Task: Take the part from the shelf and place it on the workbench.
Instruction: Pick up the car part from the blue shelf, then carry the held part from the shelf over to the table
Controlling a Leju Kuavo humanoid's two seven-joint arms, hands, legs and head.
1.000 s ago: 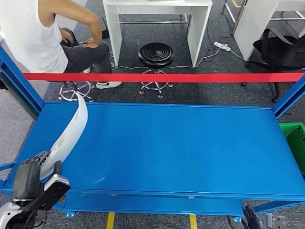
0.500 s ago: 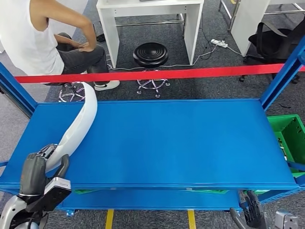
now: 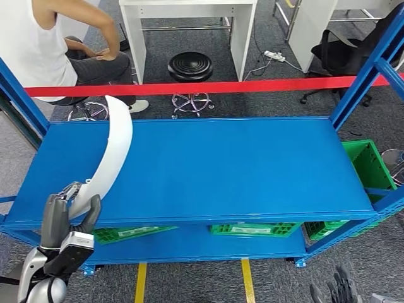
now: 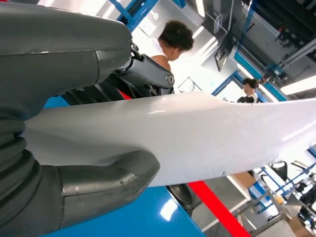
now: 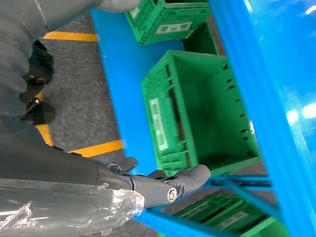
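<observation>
Left robot hand [image 3: 64, 218]: we see it wrapped round the lower end of the part, thumb under and darker fingers [image 4: 145, 74] over the top; the left wrist view shows the thumb pressed against the white surface.

Part [image 3: 112, 154]: a long, curved white panel, lifted clear of the shelf [image 3: 228, 170]. It is held at one end only, so most of its length stands out past the grip.

Long axis: from the left robot hand the part runs up and away, over the left portion of the shelf's top surface, its free tip reaching towards the red tape [image 3: 214, 87] at the far side.

Right robot hand [image 3: 341, 291]: low at the right, near the floor, holding nothing. In the right wrist view its fingers [image 5: 186, 180] look loosely extended, but we cannot tell for sure how far apart they are.

Nearer arm: the left, plainly; the right robot hand is well apart from the part.

Surroundings: green crates [image 3: 247, 228] sit on the lower level and another green crate [image 3: 367, 161] beside the right upright. Beyond the tape a person [image 3: 43, 44] sits near a black stool [image 3: 190, 66] and a white desk [image 3: 185, 12].

Task stage: we judge the pick done and the carry in hand; no workbench surface for the drop is yet apparent.

Risk: we think the free tip could catch a blue upright [image 3: 21, 101] as the robot turns.
</observation>
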